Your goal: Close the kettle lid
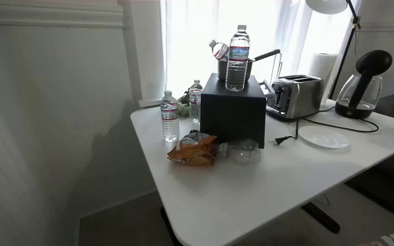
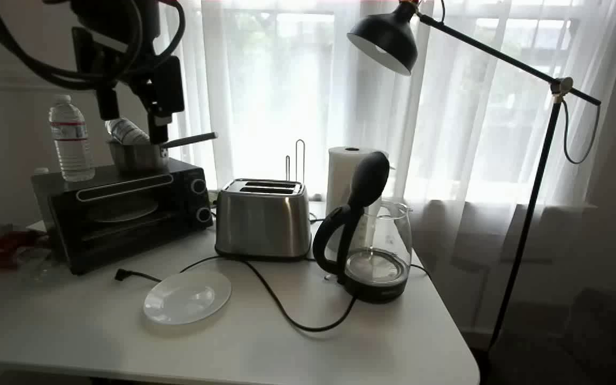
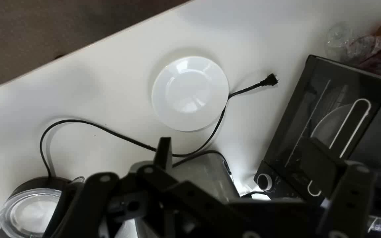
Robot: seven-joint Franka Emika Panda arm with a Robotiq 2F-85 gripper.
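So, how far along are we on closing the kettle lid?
Done: none of the closing yet; the lid stands up, off the mouth of the upright glass kettle. In hand: nothing; the gripper is open, its jaws apart with no object between them, and it hangs clear of the lid. Left: probably the whole move, reaching the lid, tipping it down and seating it on the kettle's top.

Glaring window, dim shadowed wall
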